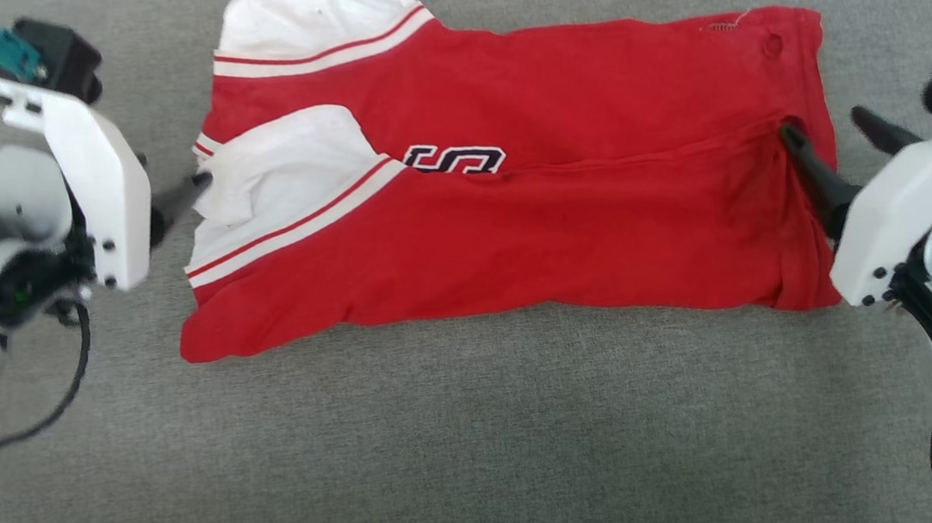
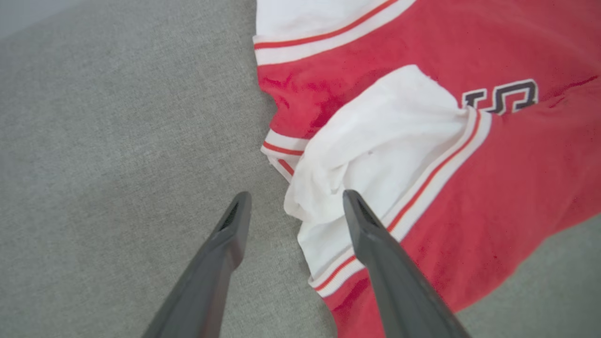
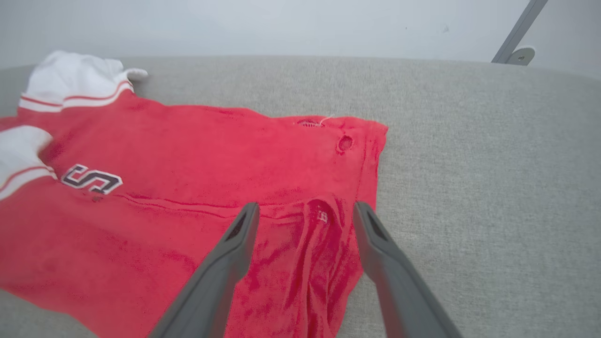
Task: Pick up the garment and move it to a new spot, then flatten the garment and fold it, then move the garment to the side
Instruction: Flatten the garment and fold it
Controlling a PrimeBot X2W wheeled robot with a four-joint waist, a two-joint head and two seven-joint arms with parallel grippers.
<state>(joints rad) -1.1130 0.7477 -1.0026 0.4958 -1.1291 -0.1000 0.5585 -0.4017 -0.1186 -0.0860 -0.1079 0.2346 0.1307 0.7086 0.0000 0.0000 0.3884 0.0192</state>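
Red garment (image 1: 566,225): lies spread on the middle of the bench, its long way running left to right in my head view. It is mostly flat, with a crease line through its middle and small wrinkles at the right end.
White panels (image 1: 292,167): two, both at the garment's left end, each edged with thin red-and-white stripes. The far one is bunched up at the top edge of my head view.
Lettering (image 1: 455,160): dark with a white outline, on the red cloth just beside the nearer white panel.
Bench (image 1: 488,467): covered in grey woven cloth.
Left end effector (image 2: 296,196): fingers spread wide, gripping nothing. It sits at the garment's left edge. In my wrist view one finger is over the grey cover, the other is over the striped trim, and the crumpled white edge lies between them. Whether the tips touch cloth I cannot tell.
Right end effector (image 1: 822,120): fingers spread wide, gripping nothing. It sits at the garment's right edge, one tip on the red cloth at the crease line and the other past the hem over the bench.
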